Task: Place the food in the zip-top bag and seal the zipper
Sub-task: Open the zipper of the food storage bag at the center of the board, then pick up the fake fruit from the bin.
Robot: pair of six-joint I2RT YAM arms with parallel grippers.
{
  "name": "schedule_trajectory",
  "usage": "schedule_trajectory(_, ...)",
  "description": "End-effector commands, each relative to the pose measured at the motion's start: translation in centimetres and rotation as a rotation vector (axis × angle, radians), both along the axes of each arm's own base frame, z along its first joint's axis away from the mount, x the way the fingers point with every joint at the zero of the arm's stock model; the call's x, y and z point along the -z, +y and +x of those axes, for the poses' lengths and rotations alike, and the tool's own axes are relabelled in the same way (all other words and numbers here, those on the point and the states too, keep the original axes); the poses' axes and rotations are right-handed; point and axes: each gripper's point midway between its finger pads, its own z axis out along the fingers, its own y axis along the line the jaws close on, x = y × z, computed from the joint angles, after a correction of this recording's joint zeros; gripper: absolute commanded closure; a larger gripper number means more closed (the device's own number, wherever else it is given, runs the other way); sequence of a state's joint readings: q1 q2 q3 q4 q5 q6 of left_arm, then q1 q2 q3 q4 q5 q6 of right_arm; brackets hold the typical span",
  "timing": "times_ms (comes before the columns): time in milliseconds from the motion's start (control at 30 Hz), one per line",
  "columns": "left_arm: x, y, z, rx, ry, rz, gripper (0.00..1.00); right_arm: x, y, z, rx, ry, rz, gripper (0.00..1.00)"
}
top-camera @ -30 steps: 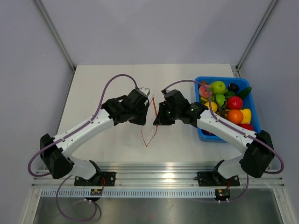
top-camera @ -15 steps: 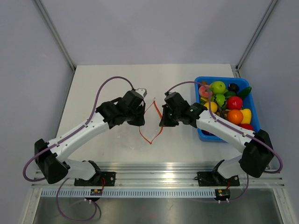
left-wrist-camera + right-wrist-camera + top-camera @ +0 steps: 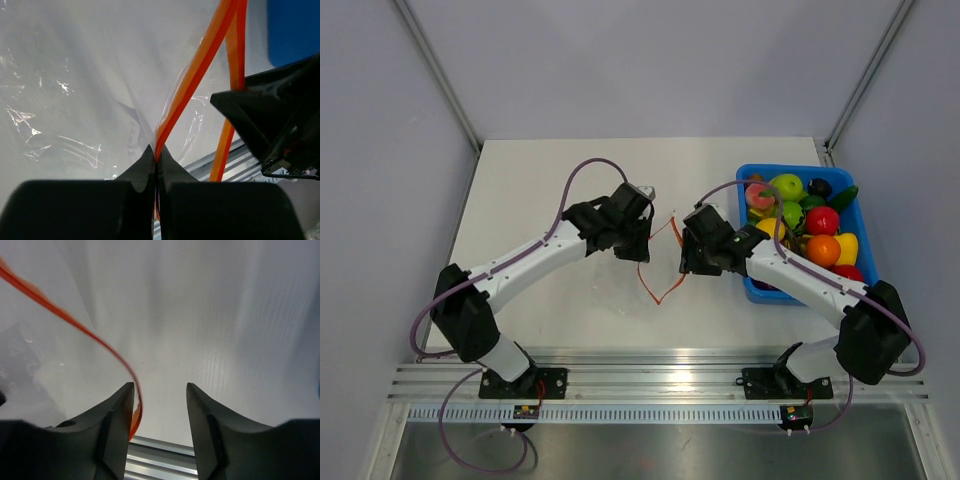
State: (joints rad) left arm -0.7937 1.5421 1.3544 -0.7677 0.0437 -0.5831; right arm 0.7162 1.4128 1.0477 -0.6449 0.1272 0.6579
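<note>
Mid-worktop (image 3: 540, 180): the left gripper (image 3: 156, 165) is pinched tight on the zipper (image 3: 200, 70) of the zip-top bag (image 3: 75, 100), whose clear film lies crumpled beyond; just beside it, the right gripper (image 3: 160, 410) stands half-parted and holds nothing, the strip running along one finger; the food (image 3: 805, 225) fills a blue bin (image 3: 820, 170) at the far right corner

Off-white bench (image 3: 520, 190); plain grey walls (image 3: 650, 60) left, right and far; metal struts (image 3: 435, 72) at the far corners; aluminium rails (image 3: 660, 372) along the near edge; even light.
</note>
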Motion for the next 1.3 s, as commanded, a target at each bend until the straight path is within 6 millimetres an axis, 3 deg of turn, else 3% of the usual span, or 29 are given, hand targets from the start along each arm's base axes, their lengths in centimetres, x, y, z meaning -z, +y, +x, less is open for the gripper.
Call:
schedule_trajectory(0, -2.7, -1.3, 1.6, -0.021, -0.055, -0.057, 1.0, -5.1, -1.0, 1.1, 0.021, -0.145, 0.018, 0.39)
schedule_trajectory(100, -2.7, -1.1, 2.1, -0.034, -0.062, -0.024, 1.0, -8.3, -1.9, 1.1, 0.03, -0.214, 0.022, 0.33)
schedule_trajectory(200, -2.6, -1.2, 2.2, -0.033, -0.058, -0.022, 1.0, -11.2, -4.3, 1.5, 0.098, -0.298, -0.008, 0.26)
schedule_trajectory(333, -2.2, -1.5, 2.4, -0.037, -0.052, -0.023, 1.0, -13.3, -10.3, 2.9, 0.284, -0.355, -0.063, 0.12)
schedule_trajectory(433, -2.1, -1.8, 2.8, -0.041, -0.053, -0.026, 1.0, -13.0, -14.2, 3.7, 0.417, -0.332, -0.04, 0.05)
schedule_trajectory(533, -2.6, -2.5, 3.4, -0.045, -0.062, -0.039, 1.0, -11.9, -16.3, 4.3, 0.51, -0.291, -0.006, 0.02)
schedule_trajectory(700, -2.6, -4.6, 4.1, -0.028, -0.049, -0.059, 1.0, -9.1, -17.2, 5.1, 0.574, -0.219, 0.071, 0.02)
schedule_trajectory(800, -3.4, -6.3, 4.5, -0.01, -0.053, -0.086, 1.0, -8.6, -17.8, 5.5, 0.598, -0.214, 0.11, 0.02)
schedule_trajectory(1133, -2.5, -11.6, 4.7, 0.065, -0.03, -0.12, 1.0, -6.2, -19.2, 7.5, 0.628, -0.179, 0.138, 0.01)
schedule_trajectory(1267, -1.8, -12.2, 4.7, 0.077, -0.02, -0.118, 1.0, -5.6, -19.2, 8.6, 0.624, -0.174, 0.151, 0.02)
